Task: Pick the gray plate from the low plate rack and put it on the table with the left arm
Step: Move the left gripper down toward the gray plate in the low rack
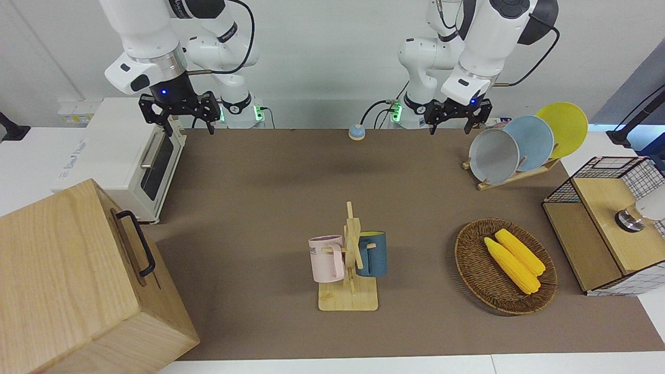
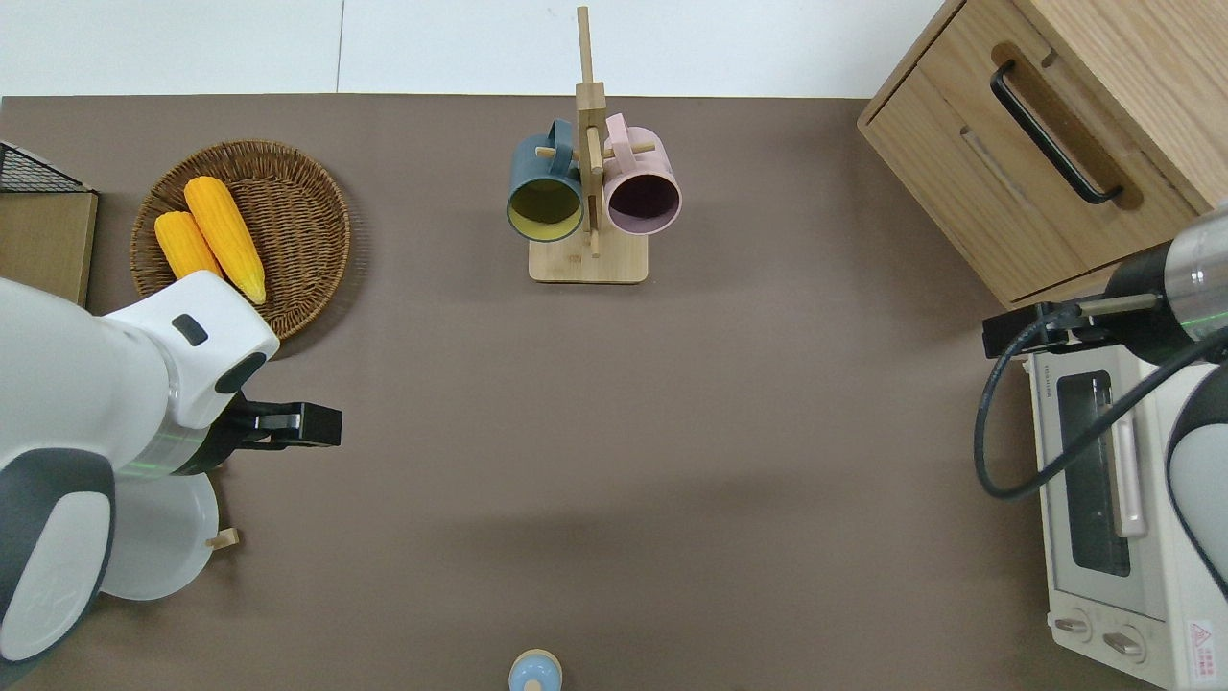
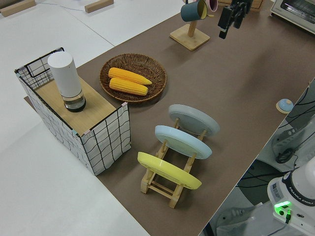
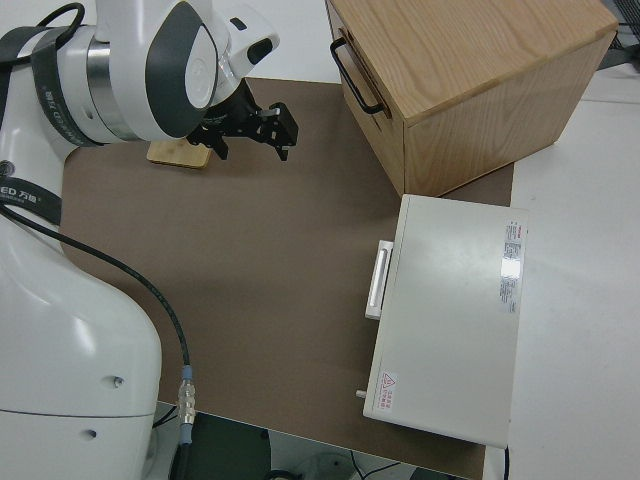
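Note:
The gray plate [image 1: 493, 156] leans in the slot of the low plate rack [image 1: 511, 177] that is farthest from the robots. It also shows in the left side view [image 3: 193, 119] and partly under the arm in the overhead view [image 2: 158, 537]. A light blue plate [image 1: 531, 141] and a yellow plate [image 1: 563, 127] stand in the other slots. My left gripper [image 1: 451, 124] is open and empty. It hangs in the air over the brown table [image 1: 270, 197], on the mid-table side of the gray plate, apart from the plate. The right arm is parked, its gripper [image 1: 189, 120] open.
A wicker basket [image 1: 470, 259] with two corn cobs lies farther from the robots than the rack. A wire-sided wooden box [image 1: 608, 223] stands at the left arm's end. A mug stand [image 1: 349, 259] stands mid-table. A toaster oven [image 1: 130, 161] and a wooden box [image 1: 67, 280] stand at the right arm's end.

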You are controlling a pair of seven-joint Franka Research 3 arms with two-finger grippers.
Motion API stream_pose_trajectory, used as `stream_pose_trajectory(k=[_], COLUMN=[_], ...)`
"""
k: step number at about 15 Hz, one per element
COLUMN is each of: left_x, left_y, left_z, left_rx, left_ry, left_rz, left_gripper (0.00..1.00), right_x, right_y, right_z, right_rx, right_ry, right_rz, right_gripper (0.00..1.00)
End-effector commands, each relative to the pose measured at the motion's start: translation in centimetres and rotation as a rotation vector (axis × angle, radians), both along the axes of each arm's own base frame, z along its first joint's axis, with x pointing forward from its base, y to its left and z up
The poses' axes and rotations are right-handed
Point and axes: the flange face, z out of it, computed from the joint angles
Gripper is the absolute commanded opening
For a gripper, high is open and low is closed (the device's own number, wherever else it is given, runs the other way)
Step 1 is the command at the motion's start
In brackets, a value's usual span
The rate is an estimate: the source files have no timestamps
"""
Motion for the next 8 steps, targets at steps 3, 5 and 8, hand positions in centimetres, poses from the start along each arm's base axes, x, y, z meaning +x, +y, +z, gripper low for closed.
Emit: stream_pose_trajectory(k=[3, 5, 8], left_x=[-1.0, -1.04, -0.91], left_y=[-1.12, -1.2, -0.58], left_z=[1.12, 1.11, 0.97], left_rx=[-0.015, -0.014, -0.015], left_ry=[-0.008, -0.007, -0.004], left_rz=[-0.028, -0.031, -0.022], left_gripper=[1.0, 1.0, 1.0], right_x=[0.14, 0.14, 0.14], right_y=[-0.2, -0.2, -0.2], right_z=[0.27, 0.27, 0.27], right_rx=[-0.002, -0.002, -0.002], right_ry=[0.005, 0.005, 0.005], right_rz=[-0.015, -0.015, -0.015], right_gripper=[0.983, 0.983, 0.983])
